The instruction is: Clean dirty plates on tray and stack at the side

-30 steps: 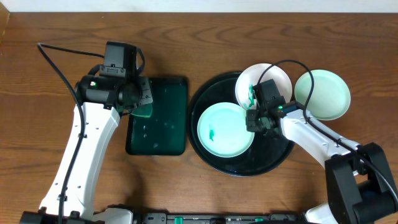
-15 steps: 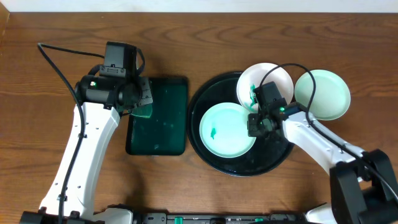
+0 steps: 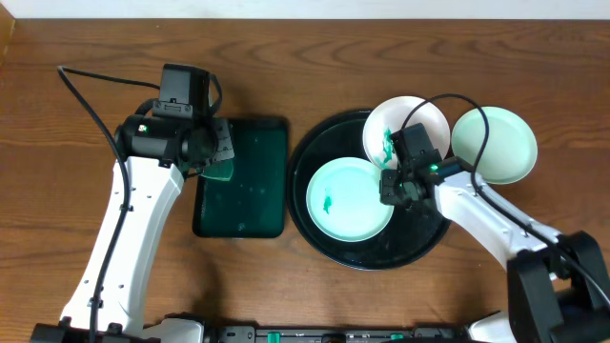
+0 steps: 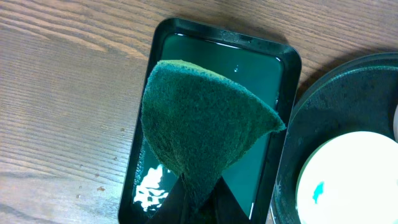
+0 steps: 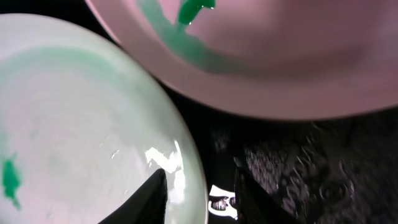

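Two smeared plates, the mint plate point(image 3: 348, 198) and white plate point(image 3: 417, 116), lie on the tray point(image 3: 410, 246), so my right gripper point(image 5: 199, 194) straddles the mint rim, part-open and gripping nothing, to lift it while my left gripper point(image 3: 213, 154) pinches the sponge point(image 4: 199, 134) for wiping.

bright, even light; glare spots on the mint plate point(image 5: 87, 118), right wrist view blurred.

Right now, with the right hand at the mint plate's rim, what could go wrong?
The right hand straddles only the thin rim of the mint plate, so a lift may tip it. The white plate lies beside that hand, at the black tray's edge; a swing could knock it. The sponge in the left hand may drip if carried off the green tray.
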Controlling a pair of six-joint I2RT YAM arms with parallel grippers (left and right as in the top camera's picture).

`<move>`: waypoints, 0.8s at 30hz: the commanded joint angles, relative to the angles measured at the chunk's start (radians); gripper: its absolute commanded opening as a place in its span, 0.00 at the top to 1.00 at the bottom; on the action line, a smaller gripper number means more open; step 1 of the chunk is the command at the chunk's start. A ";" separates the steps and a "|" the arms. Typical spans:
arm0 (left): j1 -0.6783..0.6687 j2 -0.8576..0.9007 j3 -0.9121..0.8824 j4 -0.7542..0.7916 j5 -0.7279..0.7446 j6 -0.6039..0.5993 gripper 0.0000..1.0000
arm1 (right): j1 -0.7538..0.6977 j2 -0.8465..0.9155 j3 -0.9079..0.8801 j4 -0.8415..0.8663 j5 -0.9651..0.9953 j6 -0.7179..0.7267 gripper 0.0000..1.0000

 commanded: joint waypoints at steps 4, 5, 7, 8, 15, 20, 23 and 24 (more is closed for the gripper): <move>-0.003 -0.003 -0.005 -0.002 -0.006 0.002 0.93 | 0.002 0.060 -0.003 0.057 0.013 -0.020 0.90; -0.003 -0.003 -0.005 -0.002 -0.006 0.002 0.93 | 0.002 0.060 -0.003 0.056 0.013 -0.020 0.99; -0.003 -0.003 -0.005 -0.002 -0.006 0.002 0.92 | 0.002 0.056 -0.003 0.047 0.012 -0.020 0.99; -0.003 -0.003 -0.005 -0.002 -0.006 0.002 0.93 | 0.002 0.050 -0.003 0.039 0.012 -0.020 0.99; -0.003 -0.003 -0.005 -0.002 -0.006 0.002 0.93 | 0.002 -0.019 -0.003 -0.054 0.009 0.047 0.99; -0.003 -0.003 -0.005 -0.001 -0.006 0.002 0.93 | 0.002 -0.023 -0.003 -0.054 -0.012 0.051 0.99; -0.003 -0.003 -0.005 -0.001 -0.006 0.002 0.93 | 0.002 -0.023 -0.003 -0.049 -0.006 0.051 0.99; -0.003 -0.003 -0.005 -0.001 -0.006 0.002 0.92 | 0.002 -0.022 -0.003 -0.047 -0.006 0.052 0.99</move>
